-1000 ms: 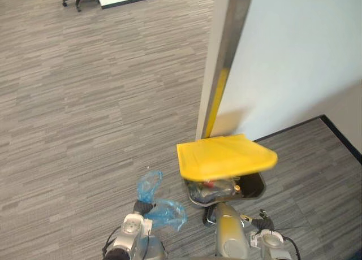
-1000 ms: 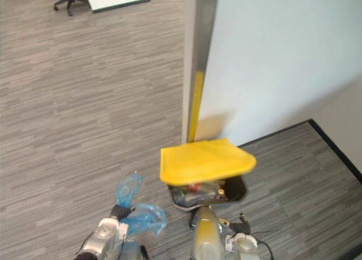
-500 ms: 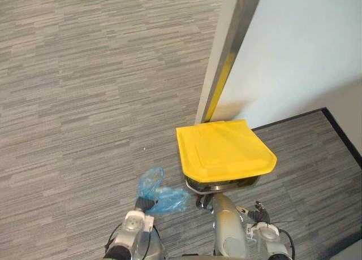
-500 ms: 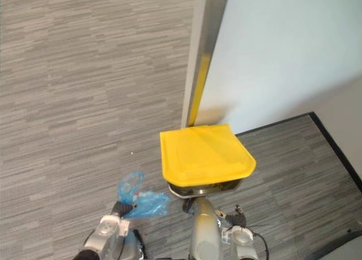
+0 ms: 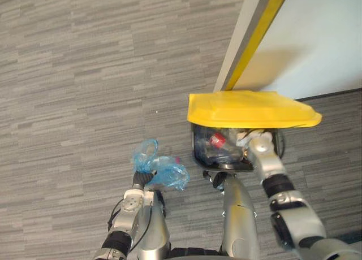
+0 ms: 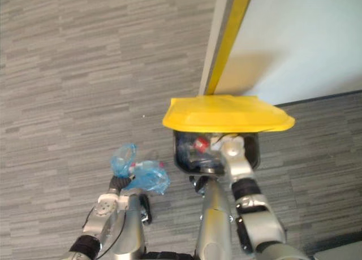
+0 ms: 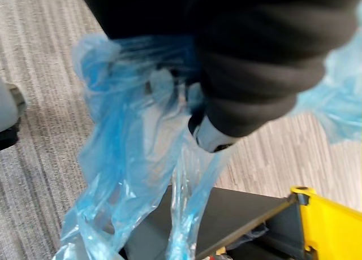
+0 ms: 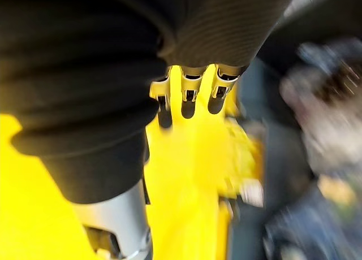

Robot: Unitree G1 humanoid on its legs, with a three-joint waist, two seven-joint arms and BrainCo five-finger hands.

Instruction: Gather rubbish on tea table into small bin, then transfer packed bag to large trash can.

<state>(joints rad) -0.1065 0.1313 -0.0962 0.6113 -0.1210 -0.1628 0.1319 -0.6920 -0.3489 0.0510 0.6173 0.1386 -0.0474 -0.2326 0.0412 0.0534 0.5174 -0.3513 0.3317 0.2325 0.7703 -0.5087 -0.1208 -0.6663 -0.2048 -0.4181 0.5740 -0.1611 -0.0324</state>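
Grey striped carpet (image 5: 85, 73) covers the floor, and a pale wall panel (image 5: 328, 39) with a yellow strip on its metal edge rises just behind the large trash can (image 5: 223, 167).

The yellow lid (image 5: 249, 108) is lifted and tilts up steeply from the can's back edge. The right hand (image 5: 259, 142) is under it; in the right wrist view its fingers (image 8: 188, 99) lie straight, side by side, with their dark tips against the yellow underside.

The blue plastic bag (image 5: 164, 170), the packed rubbish, is not yet in the can. It hangs beside the can's left wall, bunched at the neck in the curled fingers of the left hand (image 5: 142, 178). Something pale and a red speck show through the film, too small to identify.

This looks like the closing step, the transfer. The next move calls for the left arm to lift the bag over the near rim and under the lid, then let go, while the right hand props the lid.

Inside the can, against a dark liner, lie clear plastic scraps and a red piece (image 5: 217, 139).
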